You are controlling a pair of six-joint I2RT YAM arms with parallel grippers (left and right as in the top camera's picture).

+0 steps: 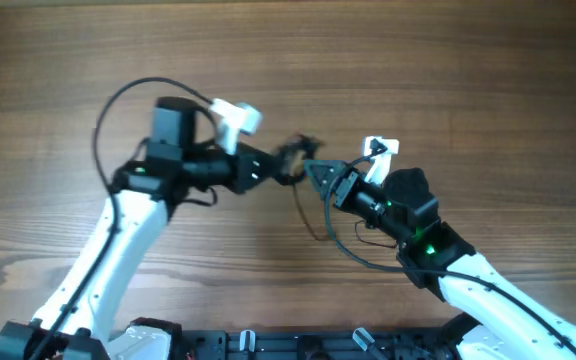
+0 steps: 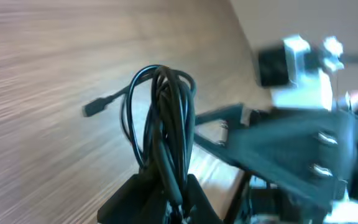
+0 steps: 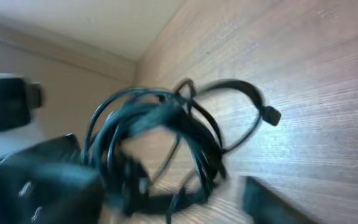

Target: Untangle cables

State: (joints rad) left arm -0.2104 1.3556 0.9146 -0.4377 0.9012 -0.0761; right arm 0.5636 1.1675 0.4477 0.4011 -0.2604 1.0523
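Step in hand: separation of the bundle, judged to be at an early stage, since the strands are bunched together. The cables (image 1: 295, 152) hang as one knot of loops between the two end effectors, lifted clear of the table (image 1: 448, 60). The left gripper (image 1: 268, 168) is clamped on the cables; in the left wrist view the strands run down into its closed fingers (image 2: 143, 196) and the loops stand directly above them. The right gripper (image 1: 320, 178) sits just beside the bundle, opposite the left gripper. Its fingers (image 3: 269, 199) are open, and though the right wrist view is blurred, it grips no strand. Count: two grippers; one bundle. One plug (image 2: 93, 109) juts out sideways from the loops held by the left gripper. One plug (image 3: 270, 115) also shows beyond the right gripper; whether it is the same plug cannot be told. The individual cords cannot be counted. The next move probably calls for the right gripper to seize a single outer loop or the free plug end and draw it away from the left gripper, which holds firm.
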